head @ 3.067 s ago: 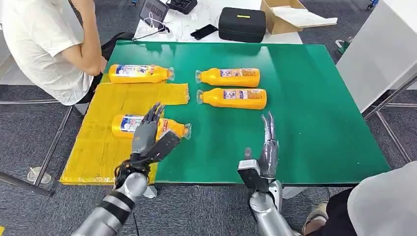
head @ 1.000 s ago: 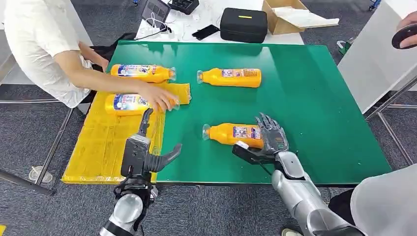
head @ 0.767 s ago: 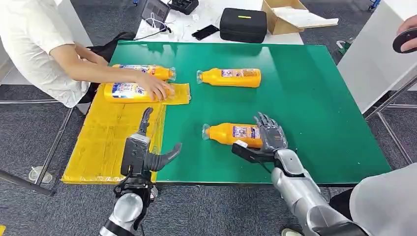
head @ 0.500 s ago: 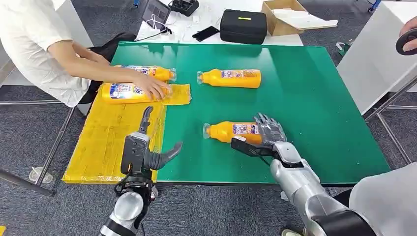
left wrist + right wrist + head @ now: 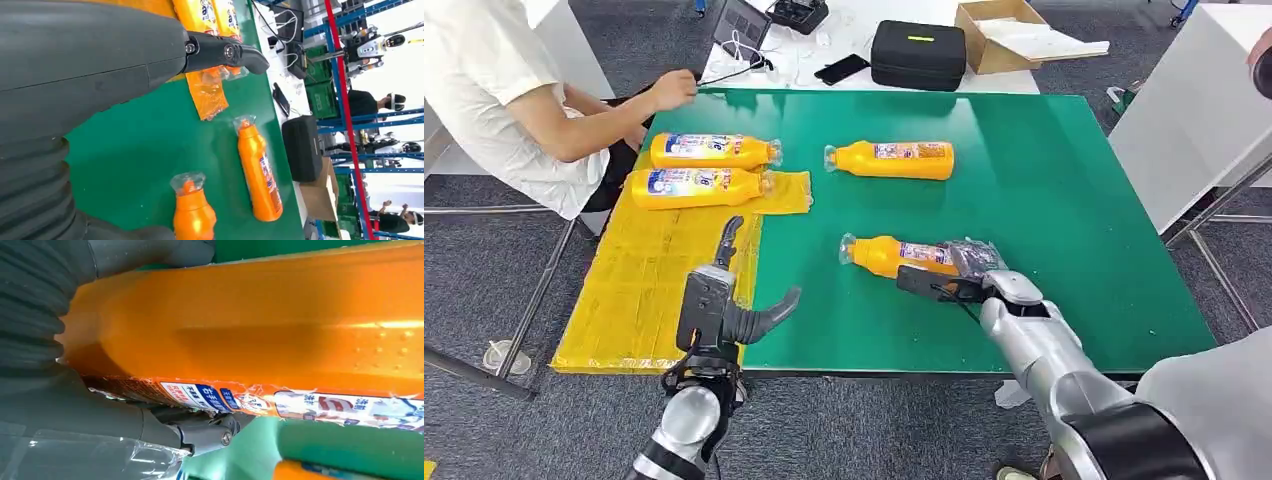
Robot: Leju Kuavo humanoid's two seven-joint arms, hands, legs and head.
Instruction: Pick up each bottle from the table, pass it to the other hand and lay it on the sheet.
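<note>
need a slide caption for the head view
Right hand grips an orange bottle on the green table while the left hand waits open beside the yellow sheet.

Robot lab or test hall, green worktop (image 5: 1074, 200) on grey carpet (image 5: 484, 270), white table with black case (image 5: 916, 48), cardboard box (image 5: 1004, 30), phone (image 5: 841, 66) and cables, blue racking (image 5: 345, 100), another robot (image 5: 372, 46), people in headsets (image 5: 370, 102).
</note>
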